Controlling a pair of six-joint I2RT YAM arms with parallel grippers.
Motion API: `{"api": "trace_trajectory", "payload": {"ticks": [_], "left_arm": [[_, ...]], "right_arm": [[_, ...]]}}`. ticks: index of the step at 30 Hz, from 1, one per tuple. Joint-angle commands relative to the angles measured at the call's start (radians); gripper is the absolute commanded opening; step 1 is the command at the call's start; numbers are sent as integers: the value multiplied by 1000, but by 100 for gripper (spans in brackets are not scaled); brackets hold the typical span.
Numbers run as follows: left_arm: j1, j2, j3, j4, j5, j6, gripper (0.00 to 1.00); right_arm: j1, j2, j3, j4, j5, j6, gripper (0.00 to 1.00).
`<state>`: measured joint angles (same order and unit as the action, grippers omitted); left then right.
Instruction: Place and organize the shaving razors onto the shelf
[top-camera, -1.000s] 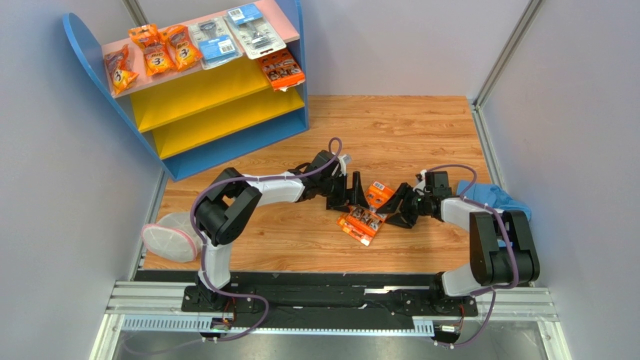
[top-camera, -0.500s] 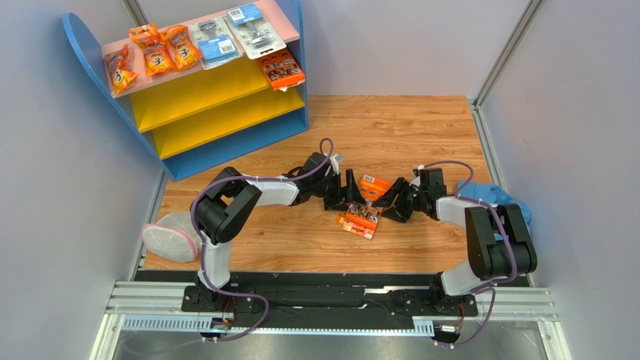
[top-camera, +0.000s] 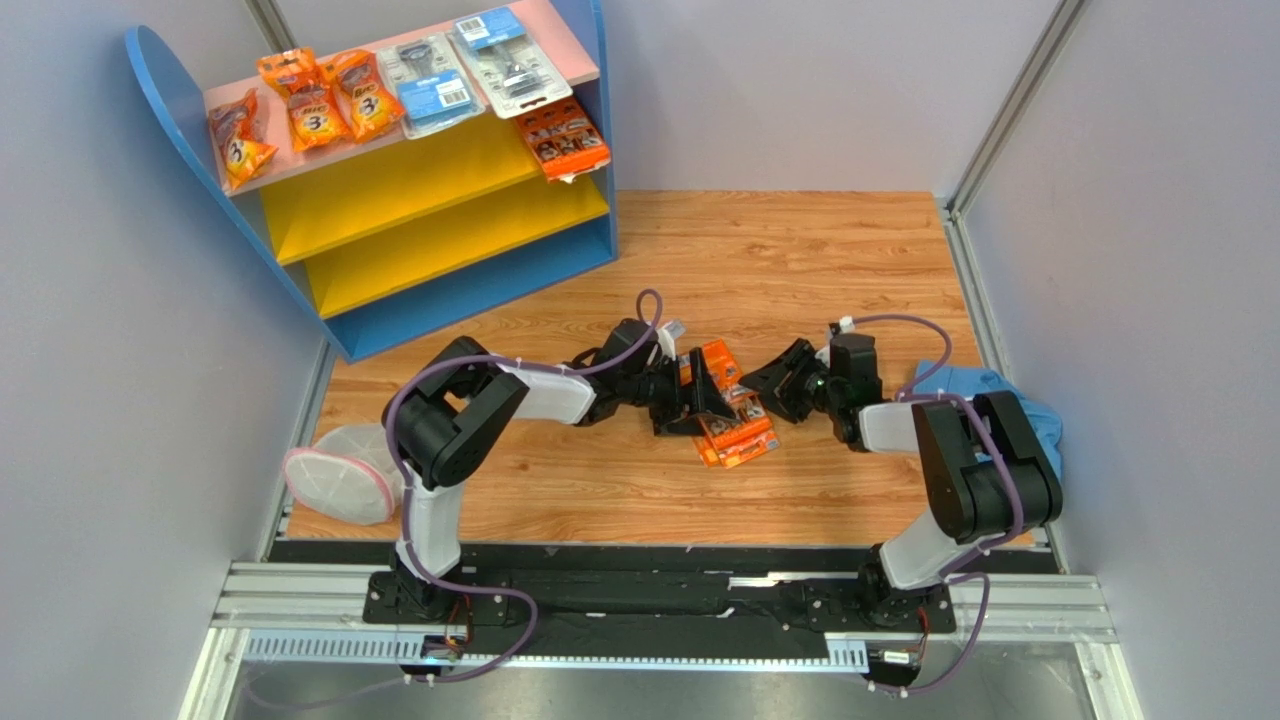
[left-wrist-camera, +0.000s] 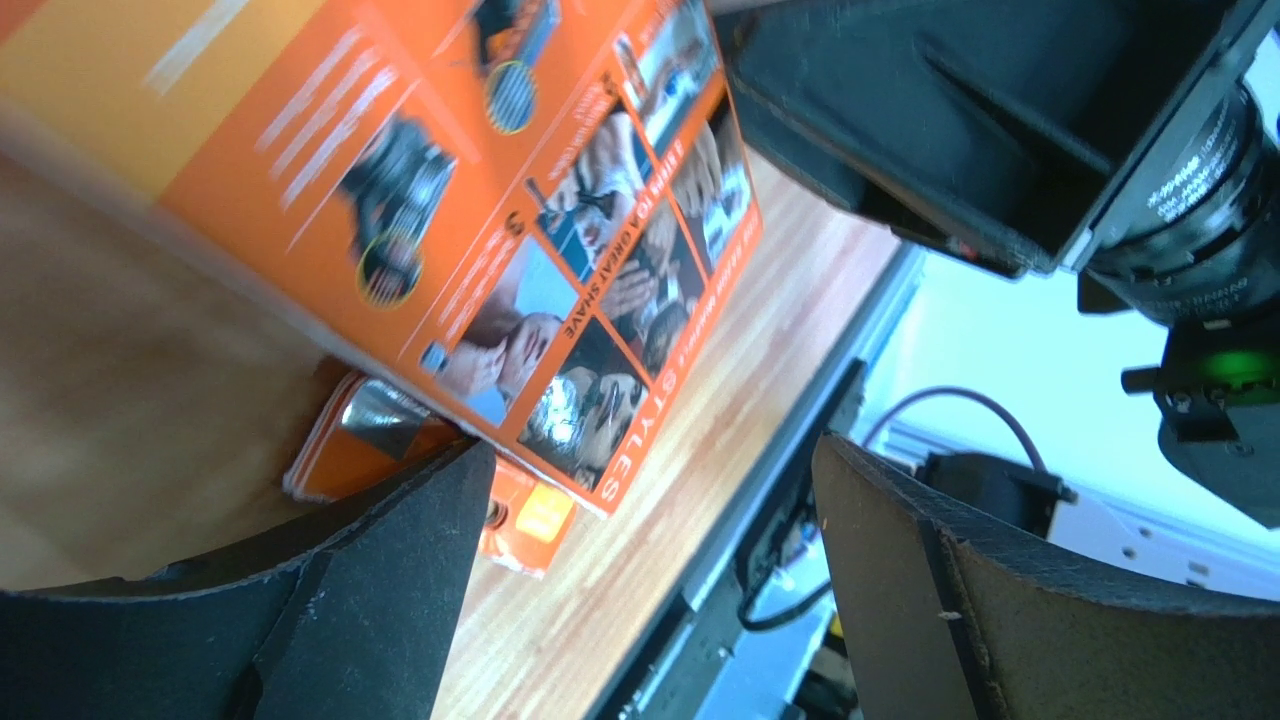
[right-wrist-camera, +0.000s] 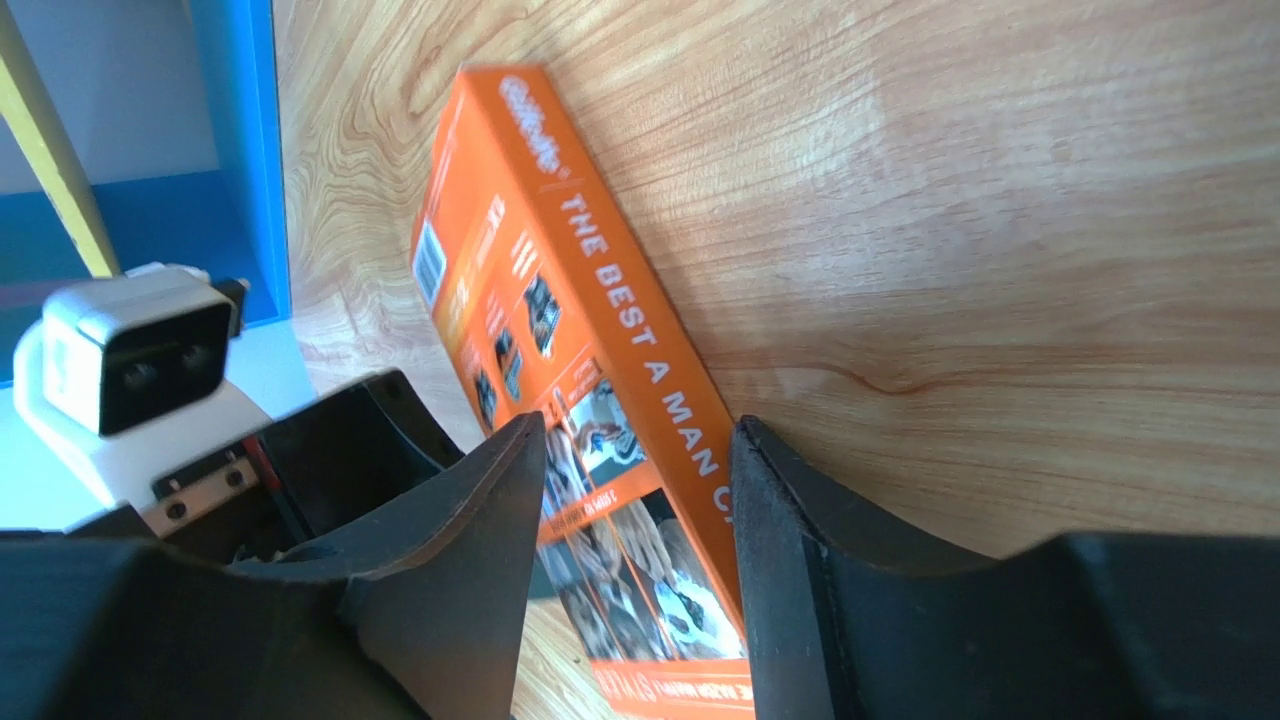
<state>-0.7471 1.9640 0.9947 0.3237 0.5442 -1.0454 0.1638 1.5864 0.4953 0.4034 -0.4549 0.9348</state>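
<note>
The work surface is a wood-grain table (top-camera: 781, 255) enclosed by grey walls, with the shelf (top-camera: 466, 293) at the far left corner.

**Status.** The pink top board (top-camera: 579, 63) carries orange bags and blister packs. One orange card (top-camera: 564, 140) sits at the right end of the upper yellow board (top-camera: 406, 180). Two wide orange cards are not yet shelved.

**Grippers.** The right gripper (right-wrist-camera: 634, 450) is closing around the edge of one orange razor card (right-wrist-camera: 556, 300) at centre. The left gripper (left-wrist-camera: 654, 458) has its jaws spread wide and grasps nothing. The upper card's lower corner lies just ahead of that gap. The second orange card (top-camera: 739, 440) lies flat on the table below.

**Step in hand.** This appears to be a transfer of the card from the right arm to the left, the left arm being nearer the shelf.

**Next move.** Once the right jaws have closed on the card, the left jaws would need to advance over the card's free edge and close firmly before the right jaws release. Releasing early risks dropping the card onto the one beneath.
</note>
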Motion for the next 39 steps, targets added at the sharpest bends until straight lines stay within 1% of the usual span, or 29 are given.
{"api": "trace_trajectory", "payload": {"ticks": [1,3,6,7,9,10,14,18,23,30,34,36,39], "left_arm": [[-52,76,-57,3,-81,-8,90],[-52,56,-62,-11,-89,-5,90],[-52,18,-80,-44,-108,1,90],[-52,7,-87,-58,-118,1,90],[-52,-31,-116,-60,-127,-4,90],[-52,-45,-126,-70,-138,-4,90],[-52,-108,-169,-117,-155,5,90],[-54,-134,-240,-78,-142,-24,89],[-77,-157,-320,-43,-147,-47,89],[-172,-189,-358,-35,-161,-93,89],[-189,-224,-402,-28,-203,-114,89],[-189,-250,-436,-28,-225,-128,89],[-187,-281,-475,-28,-257,-154,89]], "right_arm": [[82,6,-26,-36,-177,61,50],[83,-8,-27,-73,-176,35,49],[85,-54,-21,-173,-165,-14,48],[86,-75,-17,-234,-160,-25,48],[91,-103,-9,-284,-153,-45,47],[97,-126,-6,-335,-151,-62,47],[120,-183,-1,-429,-146,-90,46],[146,-239,-15,-463,-130,-88,46],[193,-263,-8,-479,-117,-80,46],[292,-240,42,-502,-97,-73,46],[330,-236,29,-499,-94,-64,46],[332,-233,9,-483,-119,-60,45],[333,-235,-4,-526,-122,-74,45]]}}
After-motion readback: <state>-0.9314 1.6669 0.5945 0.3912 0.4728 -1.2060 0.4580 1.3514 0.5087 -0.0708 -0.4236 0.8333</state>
